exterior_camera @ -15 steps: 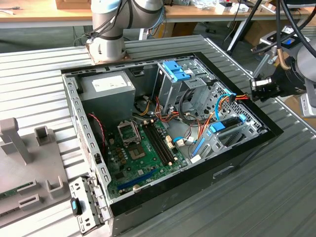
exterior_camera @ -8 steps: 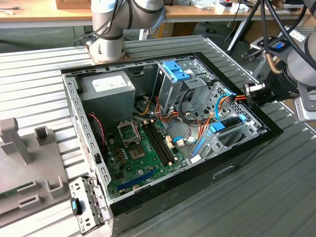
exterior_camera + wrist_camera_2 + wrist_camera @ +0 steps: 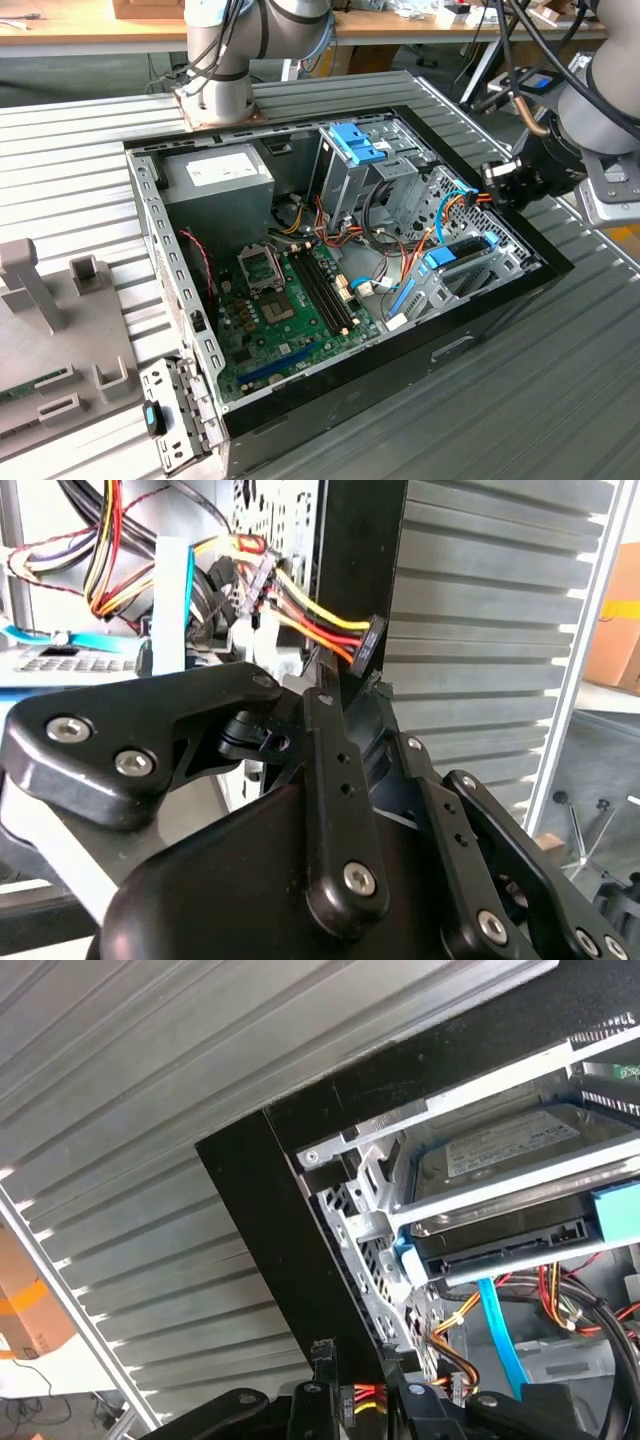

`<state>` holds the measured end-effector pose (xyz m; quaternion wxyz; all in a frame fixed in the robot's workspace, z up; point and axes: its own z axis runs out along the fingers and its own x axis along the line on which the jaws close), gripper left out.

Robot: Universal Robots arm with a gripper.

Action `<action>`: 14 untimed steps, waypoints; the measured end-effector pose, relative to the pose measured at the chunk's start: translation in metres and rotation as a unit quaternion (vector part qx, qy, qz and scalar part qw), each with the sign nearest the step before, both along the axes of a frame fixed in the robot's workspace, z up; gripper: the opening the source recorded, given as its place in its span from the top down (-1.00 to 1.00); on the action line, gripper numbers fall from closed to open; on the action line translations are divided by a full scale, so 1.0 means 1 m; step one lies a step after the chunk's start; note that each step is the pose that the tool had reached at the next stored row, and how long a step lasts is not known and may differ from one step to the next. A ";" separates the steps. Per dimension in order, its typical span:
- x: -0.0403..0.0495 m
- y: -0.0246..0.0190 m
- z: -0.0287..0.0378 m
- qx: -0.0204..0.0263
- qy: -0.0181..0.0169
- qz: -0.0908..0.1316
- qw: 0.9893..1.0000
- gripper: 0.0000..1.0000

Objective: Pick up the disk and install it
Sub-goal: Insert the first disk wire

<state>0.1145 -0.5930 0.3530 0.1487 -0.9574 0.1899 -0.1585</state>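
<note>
The disk [image 3: 500,1150], a flat dark drive with blue side rails, lies inside the metal drive cage at the case's corner; in the exterior view the disk [image 3: 462,252] sits low in the cage on that view's right. My gripper [image 3: 492,185] hovers at the case's rim just above and behind the cage. In both wrist views its fingers are part open around a black power connector [image 3: 368,648] with yellow, red and orange wires [image 3: 365,1397]. The gripper [image 3: 350,695] is apart from the disk, a short way from the drive's connector end [image 3: 500,1255].
The open computer case [image 3: 330,390] lies on a ribbed metal table [image 3: 560,400]. Inside are a motherboard [image 3: 285,310], a grey power supply [image 3: 220,185], a light-blue latch plate [image 3: 355,143] and loose cables. A blue data cable [image 3: 497,1325] hangs below the drive. A grey fixture [image 3: 50,330] stands at the exterior view's left.
</note>
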 end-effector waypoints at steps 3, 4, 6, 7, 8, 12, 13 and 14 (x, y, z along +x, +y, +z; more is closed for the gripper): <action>0.0023 0.0003 0.0000 -0.003 0.000 0.000 1.000 0.42; 0.0024 0.0003 0.0001 -0.004 0.000 0.000 1.000 0.42; 0.0034 0.0003 0.0000 -0.005 0.000 0.000 1.000 0.42; 0.0040 0.0003 0.0000 -0.005 0.000 0.000 1.000 0.42; 0.0040 0.0003 0.0000 -0.005 0.000 0.000 1.000 0.42; 0.0041 0.0003 0.0000 -0.005 0.000 0.000 1.000 0.58; 0.0042 0.0003 0.0000 -0.005 0.000 0.000 1.000 0.72; 0.0042 0.0003 0.0000 -0.005 0.000 0.000 1.000 0.72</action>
